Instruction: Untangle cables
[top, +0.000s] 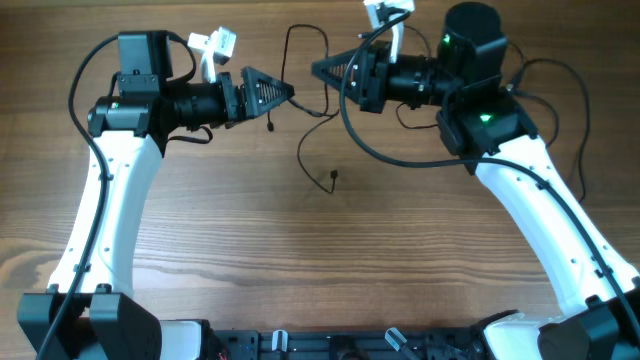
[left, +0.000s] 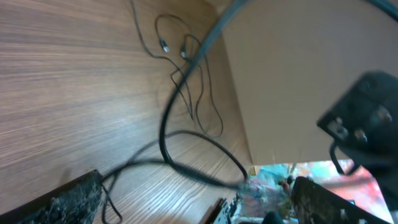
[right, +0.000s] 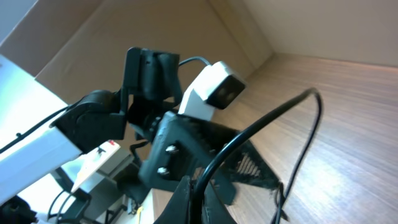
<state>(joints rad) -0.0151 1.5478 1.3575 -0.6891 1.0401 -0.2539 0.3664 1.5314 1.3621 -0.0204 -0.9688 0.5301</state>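
Thin black cables (top: 305, 150) lie on the wooden table between the arms, and one strand ends in a small plug (top: 332, 180). In the left wrist view the cables (left: 198, 93) loop on the wood with two plug ends. My left gripper (top: 285, 93) points right with its fingers wide apart (left: 196, 202). A thin strand runs beside one finger and a short plug end (top: 270, 125) hangs below it. My right gripper (top: 320, 70) points left, facing the left one. It is shut (right: 199, 199), and the arm's own black cable (right: 311, 106) arcs up and then down in front of it.
A thick black arm cable (top: 350, 125) loops under the right wrist and crosses the left wrist view as a blurred band (left: 168, 124). A beige wall (left: 280, 74) borders the table's far side. The left arm's white camera (right: 214, 87) is close to my right gripper.
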